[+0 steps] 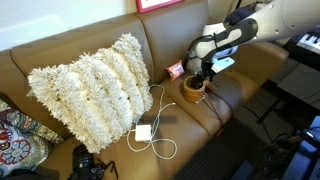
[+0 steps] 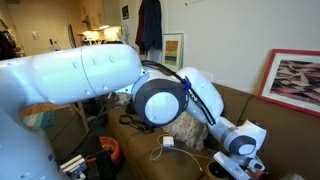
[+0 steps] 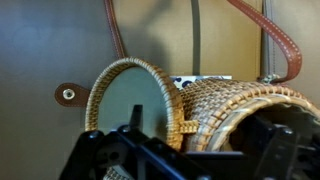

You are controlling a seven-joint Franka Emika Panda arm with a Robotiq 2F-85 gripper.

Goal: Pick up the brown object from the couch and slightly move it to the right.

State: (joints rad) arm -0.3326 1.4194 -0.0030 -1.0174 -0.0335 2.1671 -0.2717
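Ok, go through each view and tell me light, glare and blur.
In an exterior view, soft even light on the couch, the arm nearly blown white; in an exterior view, the arm blocks most of the frame, with a glaring light behind; wrist view is dim and warm, the basket fairly sharp, the gripper a dark blur.
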